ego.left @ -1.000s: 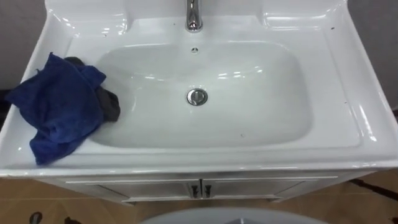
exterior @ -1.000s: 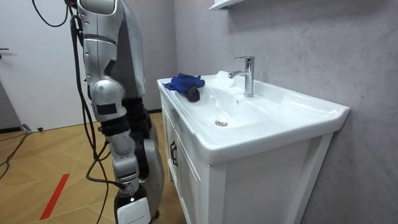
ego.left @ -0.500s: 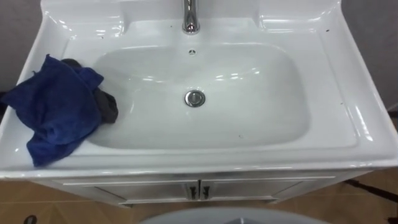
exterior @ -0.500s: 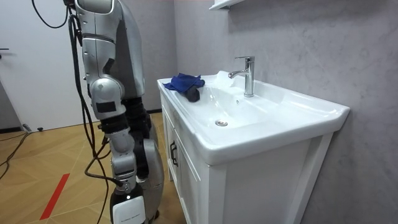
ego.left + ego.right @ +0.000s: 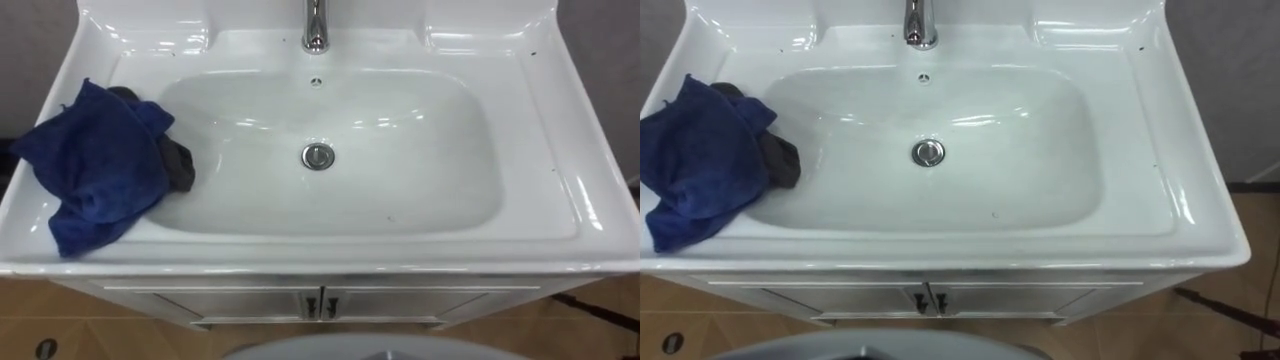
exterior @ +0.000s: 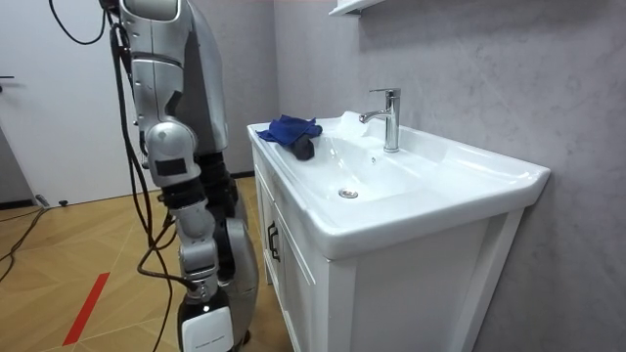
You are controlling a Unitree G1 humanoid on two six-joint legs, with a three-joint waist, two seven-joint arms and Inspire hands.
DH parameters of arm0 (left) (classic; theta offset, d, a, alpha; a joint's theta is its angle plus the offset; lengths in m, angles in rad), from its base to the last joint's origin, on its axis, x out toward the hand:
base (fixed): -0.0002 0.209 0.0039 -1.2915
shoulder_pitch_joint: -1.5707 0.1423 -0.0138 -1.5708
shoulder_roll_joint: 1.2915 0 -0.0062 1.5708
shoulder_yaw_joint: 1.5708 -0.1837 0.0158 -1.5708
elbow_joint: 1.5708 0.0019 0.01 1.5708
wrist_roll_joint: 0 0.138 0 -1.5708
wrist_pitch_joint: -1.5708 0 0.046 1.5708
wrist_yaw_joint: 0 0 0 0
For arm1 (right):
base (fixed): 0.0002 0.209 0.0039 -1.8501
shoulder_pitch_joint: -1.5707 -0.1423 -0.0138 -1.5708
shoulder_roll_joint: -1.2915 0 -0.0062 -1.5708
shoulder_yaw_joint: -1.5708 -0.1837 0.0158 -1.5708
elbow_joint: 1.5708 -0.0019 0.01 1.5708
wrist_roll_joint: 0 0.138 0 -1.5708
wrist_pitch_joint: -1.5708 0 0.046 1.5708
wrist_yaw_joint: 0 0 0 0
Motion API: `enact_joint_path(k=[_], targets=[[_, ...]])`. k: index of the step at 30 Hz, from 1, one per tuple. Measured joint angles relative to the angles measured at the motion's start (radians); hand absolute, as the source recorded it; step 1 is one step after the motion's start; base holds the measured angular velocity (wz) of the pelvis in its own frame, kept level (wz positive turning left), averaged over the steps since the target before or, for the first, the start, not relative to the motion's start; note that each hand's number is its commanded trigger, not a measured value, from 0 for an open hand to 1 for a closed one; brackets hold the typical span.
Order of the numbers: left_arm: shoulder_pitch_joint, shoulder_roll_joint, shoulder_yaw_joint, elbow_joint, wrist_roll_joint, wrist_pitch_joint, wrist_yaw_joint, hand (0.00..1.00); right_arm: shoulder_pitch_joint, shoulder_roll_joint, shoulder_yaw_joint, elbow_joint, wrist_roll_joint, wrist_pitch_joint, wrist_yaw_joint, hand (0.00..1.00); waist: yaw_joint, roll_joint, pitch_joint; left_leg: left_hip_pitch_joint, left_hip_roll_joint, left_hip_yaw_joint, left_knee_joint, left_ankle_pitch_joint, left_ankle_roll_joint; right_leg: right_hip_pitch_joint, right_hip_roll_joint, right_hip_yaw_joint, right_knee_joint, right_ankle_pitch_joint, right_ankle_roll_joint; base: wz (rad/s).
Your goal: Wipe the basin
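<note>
The blue cloth (image 5: 95, 165) is lying on the basin (image 5: 560, 150) rim, half hiding a dark lump (image 5: 180, 166); the right robot hand (image 6: 203, 330) is hanging low, its grip impossible to tell.

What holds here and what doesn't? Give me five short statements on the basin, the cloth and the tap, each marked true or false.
1. The blue cloth lies bunched on the left rim of the basin. True.
2. The tap stands at the basin's front right corner. False: it stands at the back, in the middle.
3. A dark object peeks out from the cloth on the side toward the bowl. True.
4. The cloth covers the drain. False: the drain lies bare in the middle of the bowl, apart from the cloth.
5. The cabinet doors under the basin are shut. True.
</note>
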Motion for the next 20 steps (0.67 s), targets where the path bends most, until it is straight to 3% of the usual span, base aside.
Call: enact_joint_path(k=[11,20], targets=[[-0.01,0.003,-0.069,0.0,0.021,0.028,-0.101,0.0,-0.029,0.0,0.001,0.028,0.02,-0.001,-0.01,0.0,-0.002,0.002,0.0004,0.003,-0.004,-0.01,0.0,0.0,0.0,-0.002,0.003,0.005,-0.002,-0.001,0.002,-0.01],[-0.046,0.005,-0.069,-0.001,0.051,0.027,-0.162,0.0,-0.029,0.0,0.003,0.03,0.019,-0.001,0.015,0.0,-0.009,0.006,0.0033,0.0,-0.004,-0.006,0.001,0.0,0.0,-0.003,0.002,0.002,-0.003,-0.001,0.003,0.01]])
